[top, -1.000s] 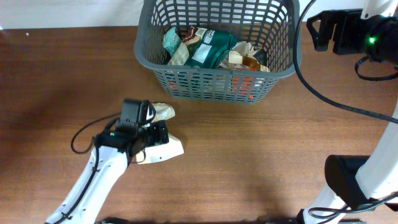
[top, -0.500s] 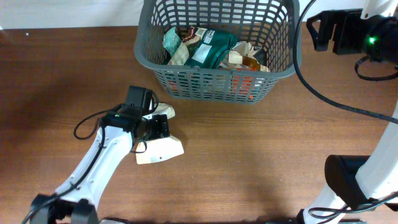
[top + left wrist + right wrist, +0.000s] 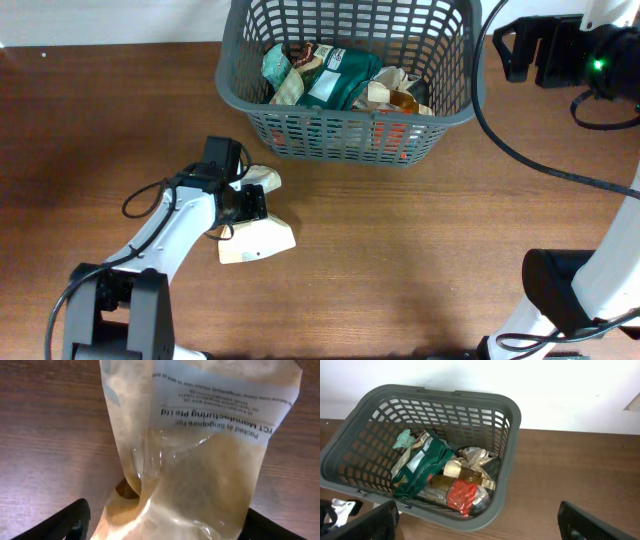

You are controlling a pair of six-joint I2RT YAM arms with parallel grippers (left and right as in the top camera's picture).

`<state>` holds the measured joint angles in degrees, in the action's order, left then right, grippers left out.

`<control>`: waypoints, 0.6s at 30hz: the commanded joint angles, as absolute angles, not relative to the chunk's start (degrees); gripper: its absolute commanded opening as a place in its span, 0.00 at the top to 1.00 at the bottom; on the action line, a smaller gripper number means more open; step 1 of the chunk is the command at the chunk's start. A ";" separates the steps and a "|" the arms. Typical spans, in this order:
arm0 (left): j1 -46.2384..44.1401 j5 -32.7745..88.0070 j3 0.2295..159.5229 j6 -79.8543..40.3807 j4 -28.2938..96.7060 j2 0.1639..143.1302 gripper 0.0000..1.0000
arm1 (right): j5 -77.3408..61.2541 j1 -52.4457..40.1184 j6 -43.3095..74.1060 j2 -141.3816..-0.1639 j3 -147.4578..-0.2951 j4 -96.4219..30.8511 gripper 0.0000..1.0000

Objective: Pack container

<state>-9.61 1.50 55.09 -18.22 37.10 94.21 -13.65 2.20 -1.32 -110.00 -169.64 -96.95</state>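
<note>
The container [image 3: 345, 135], a dark grey lattice basket, is standing upright at the far edge of the bench [image 3: 430, 270], about midway along it. It is already holding several snack packets, among them a green packet [image 3: 420, 467] lying against the left wall and a red packet [image 3: 462, 496] lying near the front wall.

A pale snack packet [image 3: 260, 243] is lying flat on the bench outside the container, near its front left corner but apart from it. The left gripper [image 3: 248, 205] is sitting low across the middle of this packet. In the left wrist view its fingers [image 3: 65, 520] are standing wide, one on each side of the packet, and the film is filling the gap between them. Whether they are pressing on the packet or only flanking it cannot be told.

The right gripper [image 3: 480, 529] is hovering beyond the container's right side, towards the far right corner of the bench. Its fingers [image 3: 375, 522] are standing spread wide and are gripping nothing.
</note>
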 commanded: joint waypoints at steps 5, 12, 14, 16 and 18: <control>-9.30 1.08 56.21 -16.34 35.11 96.47 0.20 | -14.61 1.89 -1.21 -109.97 -169.66 -97.32 0.01; -9.30 1.08 56.21 -16.36 33.63 99.68 0.20 | -14.61 1.89 -1.21 -109.97 -169.66 -97.32 0.01; -9.30 1.08 56.21 -16.36 33.50 100.51 0.21 | -14.61 1.89 -1.21 -109.97 -169.66 -97.32 0.01; -9.30 1.08 56.21 -16.38 33.36 101.08 0.25 | -14.61 1.89 -1.21 -109.97 -169.66 -97.32 0.01; -9.30 1.08 56.21 -16.38 33.12 101.32 0.40 | -14.61 1.89 -1.21 -109.97 -169.66 -97.32 0.01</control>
